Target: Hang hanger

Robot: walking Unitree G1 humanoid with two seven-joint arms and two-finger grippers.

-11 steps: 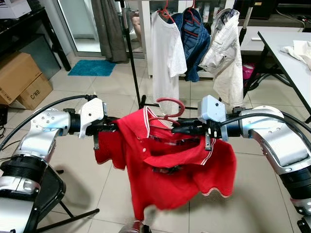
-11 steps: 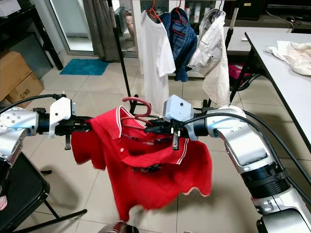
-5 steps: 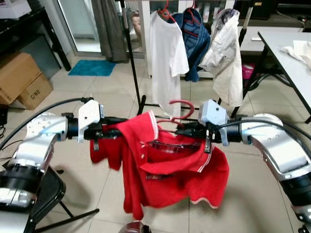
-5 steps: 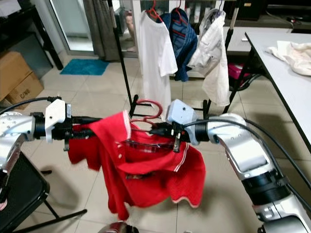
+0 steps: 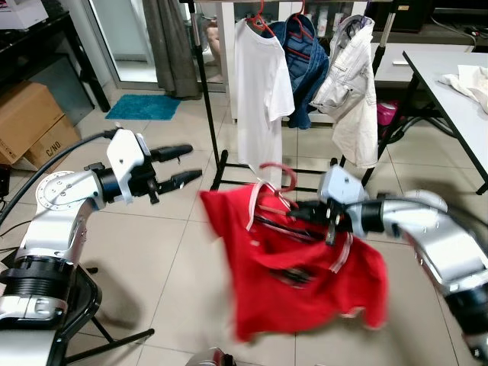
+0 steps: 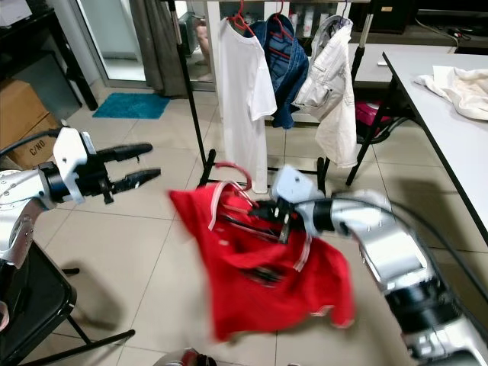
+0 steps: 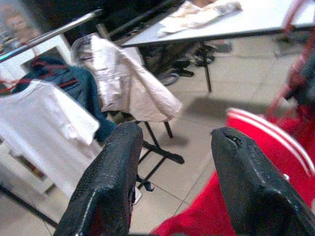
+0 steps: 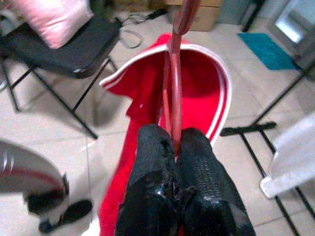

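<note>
Left gripper [image 5: 177, 164] raised at the robot's left, fingers spread apart and holding nothing, right gripper [image 5: 299, 213] reaching forward, fingers pinched together, right arm blurred

Right gripper [image 8: 176, 147] pinches red hanger [image 8: 173, 93] inside red shirt collar [image 8: 216, 88]; black folding chair [image 8: 69, 49] with pink cushion [image 8: 49, 17] beyond.

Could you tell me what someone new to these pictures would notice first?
The red shirt on its red hanger draws the eye, dangling above the tiled floor from the right gripper, which is shut on the hanger. The left gripper is open, off to the left and apart from the shirt. Behind, a rack holds a white shirt, a blue garment and a pale jacket.
</note>
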